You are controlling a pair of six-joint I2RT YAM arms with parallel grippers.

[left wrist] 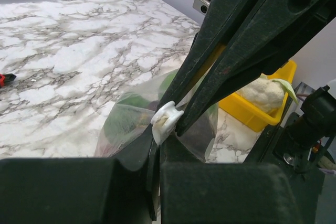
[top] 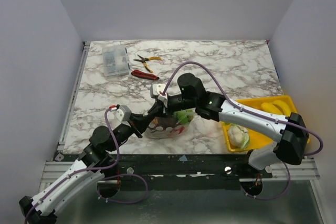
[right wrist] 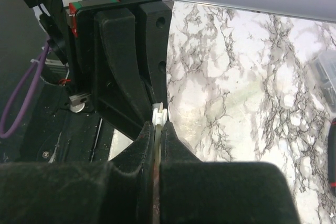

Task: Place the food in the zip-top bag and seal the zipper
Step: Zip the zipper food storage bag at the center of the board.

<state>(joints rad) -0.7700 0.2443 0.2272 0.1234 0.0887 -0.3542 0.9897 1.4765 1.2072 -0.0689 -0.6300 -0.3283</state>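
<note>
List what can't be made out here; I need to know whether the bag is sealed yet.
- The zipper: only a white bit shows, pinched between left hand and right hand in both wrist views; sealed or not, can't tell.
- Food in the zip-top bag: top view, right arm overlaps it; pieces too small to count.
- Right wrist view: own hand hides the bag.

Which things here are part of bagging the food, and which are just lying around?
Job: zip-top bag, green food inside it, pale leafy piece in the yellow tray, left gripper and right gripper shut on the zipper.
Lying about: compartment box, yellow-handled pliers, red-handled tool.
</note>
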